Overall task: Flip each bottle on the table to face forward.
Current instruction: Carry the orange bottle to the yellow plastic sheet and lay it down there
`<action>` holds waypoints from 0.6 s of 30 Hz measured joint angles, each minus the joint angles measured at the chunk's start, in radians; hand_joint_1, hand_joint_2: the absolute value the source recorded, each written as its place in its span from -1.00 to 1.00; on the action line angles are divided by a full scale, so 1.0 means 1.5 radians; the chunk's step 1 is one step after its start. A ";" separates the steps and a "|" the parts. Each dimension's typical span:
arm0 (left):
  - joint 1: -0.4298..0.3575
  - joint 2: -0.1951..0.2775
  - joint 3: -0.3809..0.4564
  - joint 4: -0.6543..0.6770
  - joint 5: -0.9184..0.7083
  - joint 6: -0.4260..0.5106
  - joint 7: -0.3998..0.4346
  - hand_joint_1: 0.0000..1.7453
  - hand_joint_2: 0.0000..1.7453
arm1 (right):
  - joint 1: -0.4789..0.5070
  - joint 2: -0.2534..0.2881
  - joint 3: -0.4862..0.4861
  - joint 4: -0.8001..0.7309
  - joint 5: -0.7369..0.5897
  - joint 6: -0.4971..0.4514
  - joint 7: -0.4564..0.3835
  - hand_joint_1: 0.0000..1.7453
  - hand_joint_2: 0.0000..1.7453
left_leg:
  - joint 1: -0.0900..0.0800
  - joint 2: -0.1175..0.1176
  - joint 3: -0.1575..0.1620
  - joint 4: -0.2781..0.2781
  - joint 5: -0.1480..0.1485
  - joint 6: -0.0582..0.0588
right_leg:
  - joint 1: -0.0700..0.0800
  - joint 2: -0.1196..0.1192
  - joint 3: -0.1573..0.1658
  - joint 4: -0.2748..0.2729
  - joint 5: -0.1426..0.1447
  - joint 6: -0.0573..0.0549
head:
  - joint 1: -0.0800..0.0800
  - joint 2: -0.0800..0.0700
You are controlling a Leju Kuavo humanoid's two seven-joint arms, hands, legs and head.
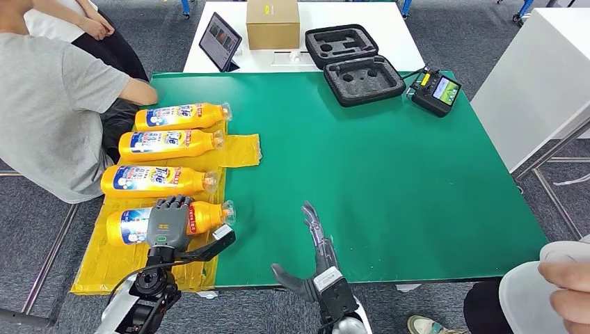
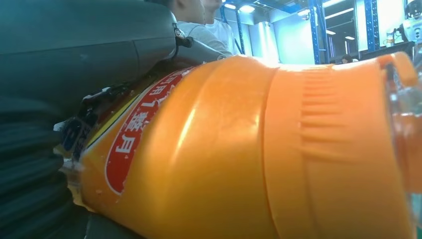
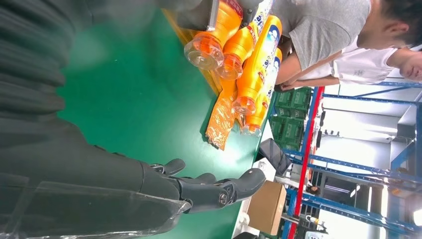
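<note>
Four orange bottles lay in a row on the yellow sheet (image 1: 240, 147) along the table's (image 1: 389, 167) left edge. The left hand (image 1: 169, 221) grasped the nearest bottle (image 1: 202, 216), apparently the first being turned; the other three looked untouched. The right hand (image 1: 316, 240) hovered empty, fingers extended.

right hand (image 3: 199, 186) open, orange bottles (image 3: 249, 59) beyond

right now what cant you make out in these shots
- Nearest bottle: head view, the left robot hand covers its label's middle.
- Same bottle: left wrist view, too close, label cut off by the hand.
- Remote's screen: head view, too small to read.
- Right robot hand: open over the green mat.
</note>
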 joint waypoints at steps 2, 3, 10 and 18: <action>0.000 0.000 0.000 0.000 0.000 0.000 0.000 0.50 1.00 | 0.000 0.000 0.000 0.000 0.000 0.000 0.000 -1.00 1.00 | 0.000 0.000 0.000 0.000 0.000 0.000 | 0.000 0.000 0.000 0.000 0.000 0.000 | 0.000 0.000; 0.000 0.000 0.000 0.000 0.000 0.000 0.000 0.50 1.00 | 0.000 0.000 0.000 0.000 0.000 0.000 0.000 -1.00 1.00 | 0.000 0.000 0.000 0.000 0.000 0.000 | 0.000 0.000 0.000 0.000 0.000 0.000 | 0.000 0.000; -0.005 0.000 0.000 0.008 0.001 -0.002 -0.002 0.59 1.00 | -0.001 0.000 -0.002 0.001 -0.002 0.004 0.000 -1.00 1.00 | 0.000 0.000 0.000 0.000 0.000 0.000 | 0.000 0.000 0.000 0.000 0.000 0.000 | 0.000 0.000; -0.009 0.001 0.000 0.015 0.002 -0.005 -0.005 0.38 1.00 | -0.006 0.000 -0.005 0.011 -0.010 0.008 0.000 -1.00 1.00 | 0.000 0.000 0.000 0.000 0.000 0.000 | 0.000 0.000 0.001 0.000 0.000 0.000 | 0.000 0.000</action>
